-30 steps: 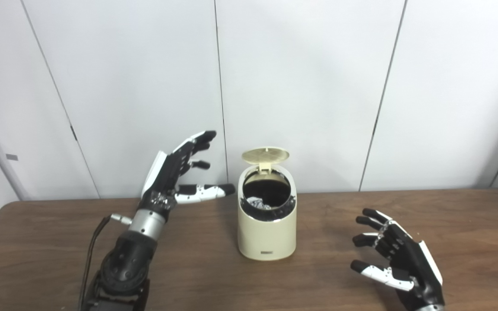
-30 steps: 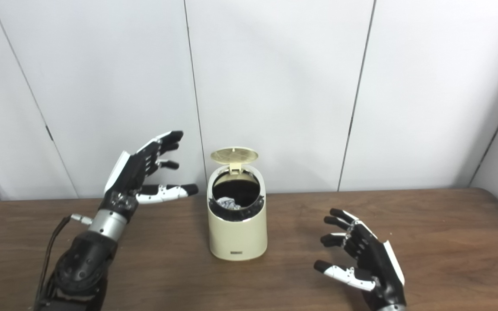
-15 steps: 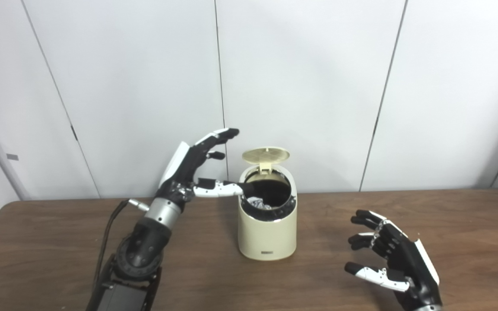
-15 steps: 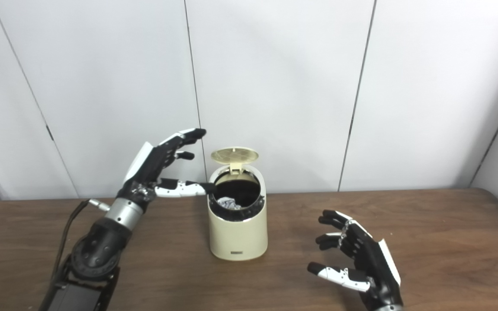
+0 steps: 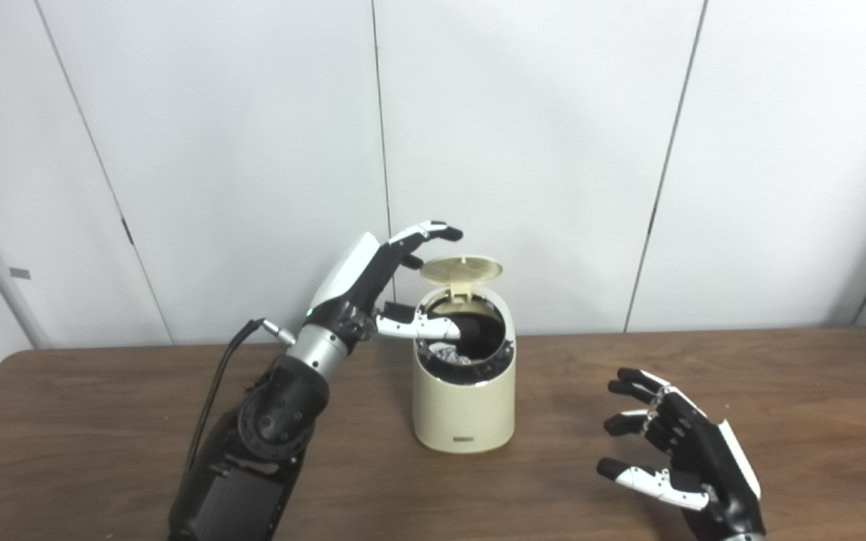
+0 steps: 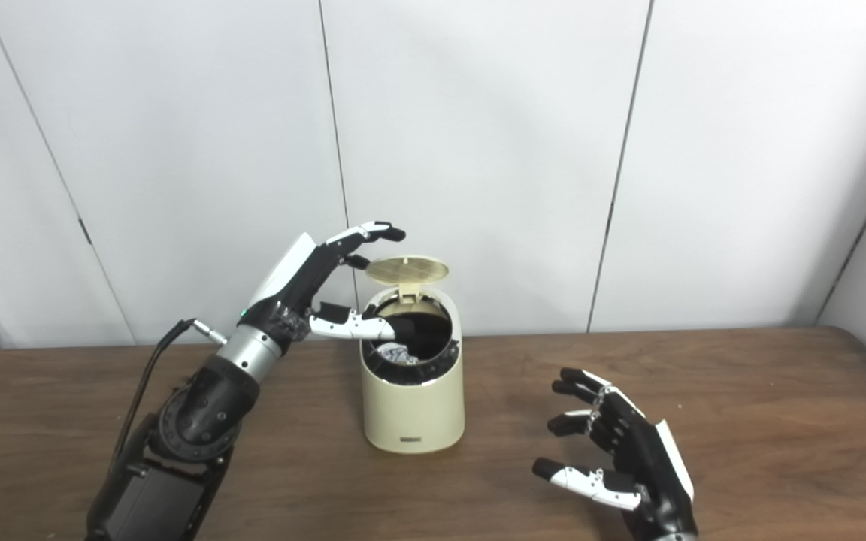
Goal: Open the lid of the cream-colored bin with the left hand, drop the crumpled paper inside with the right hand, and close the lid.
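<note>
With the crumpled paper (image 5: 444, 352) already inside the cream-colored bin (image 5: 464, 406), the empty, spread left robot hand (image 5: 373, 289) reaches beside the raised lid (image 5: 461, 267) and should next press it down, while the right robot hand (image 5: 677, 451) waits open.

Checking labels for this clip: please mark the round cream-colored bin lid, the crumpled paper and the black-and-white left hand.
round cream-colored bin lid (image 5: 462, 267), left eye view, ribbed underside.
crumpled paper (image 6: 395, 353), right eye view, grey wad inside bin.
black-and-white left hand (image 5: 361, 282), left eye view, white back.
</note>
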Available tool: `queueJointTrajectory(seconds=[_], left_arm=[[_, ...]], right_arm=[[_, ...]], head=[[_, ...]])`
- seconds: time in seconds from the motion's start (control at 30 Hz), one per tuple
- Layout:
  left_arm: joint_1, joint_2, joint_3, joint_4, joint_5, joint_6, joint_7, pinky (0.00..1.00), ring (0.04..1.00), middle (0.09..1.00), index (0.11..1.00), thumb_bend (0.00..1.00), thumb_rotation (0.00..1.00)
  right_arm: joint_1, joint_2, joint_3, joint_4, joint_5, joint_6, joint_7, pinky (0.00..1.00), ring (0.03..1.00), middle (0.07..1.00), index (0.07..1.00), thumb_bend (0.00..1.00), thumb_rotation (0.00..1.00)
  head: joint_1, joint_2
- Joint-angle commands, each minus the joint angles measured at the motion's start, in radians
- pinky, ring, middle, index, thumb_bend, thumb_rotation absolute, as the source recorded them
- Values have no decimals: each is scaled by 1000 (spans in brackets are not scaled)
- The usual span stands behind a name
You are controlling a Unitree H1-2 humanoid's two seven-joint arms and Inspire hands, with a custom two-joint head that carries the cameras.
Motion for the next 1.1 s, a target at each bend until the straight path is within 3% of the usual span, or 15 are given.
queueJointTrajectory(seconds=[0.0, 0.1, 0.37, 0.67, 1.07], left_arm=[[-64, 17, -3, -17, 15, -15, -3, 807, 909, 904, 852, 1000, 348], [-68, 26, -21, -28, 42, -4, -19, 796, 900, 887, 842, 1000, 380], [-69, 74, -80, -64, 174, -4, -53, 636, 761, 758, 726, 1000, 414], [-62, 116, -142, -110, 385, -27, -41, 682, 803, 695, 662, 1000, 470], [-50, 121, -140, -107, 416, -63, -50, 653, 757, 670, 632, 1000, 495]], right_arm=[[-23, 3, -6, -37, 4, -26, -18, 599, 550, 742, 762, 737, 0], [-24, 7, -8, -35, -2, -32, -26, 590, 552, 740, 761, 736, 0], [-29, 3, -7, -30, 7, -30, -27, 577, 549, 737, 755, 745, 0], [-30, 2, -6, -28, 4, -38, -30, 576, 545, 728, 751, 750, 0], [-29, 5, -2, -29, 16, -40, -27, 585, 547, 745, 768, 728, 0]], head=[[1, 1], [-1, 3], [-1, 4], [-1, 5], [-6, 8]])
